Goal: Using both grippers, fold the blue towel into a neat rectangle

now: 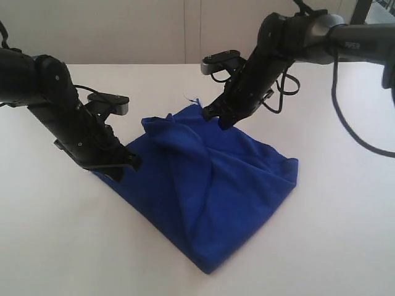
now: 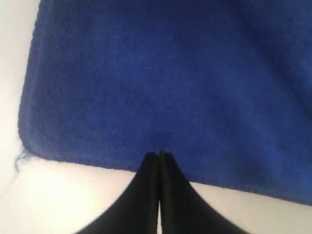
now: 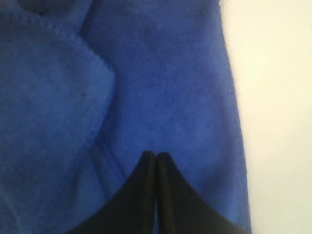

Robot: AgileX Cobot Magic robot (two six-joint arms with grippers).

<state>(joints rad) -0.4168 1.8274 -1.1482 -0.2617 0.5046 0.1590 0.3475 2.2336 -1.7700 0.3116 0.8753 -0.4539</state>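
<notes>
The blue towel (image 1: pixel 216 185), rumpled on the surface (image 1: pixel 62 246), is beneath the left end effector (image 1: pixel 131 162) and the right end effector (image 1: pixel 213 116).

No readable text; the right arm's white marking (image 1: pixel 353 44) is blurred.

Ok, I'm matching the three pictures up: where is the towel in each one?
Exterior: the towel lies rumpled mid-picture on the white table.
Left wrist: it fills the upper part of the picture, and its hem crosses at the left gripper.
Right wrist: it covers the picture's left and middle, behind the right gripper.
Shared landmark: the table, bordering the towel in every view.
</notes>
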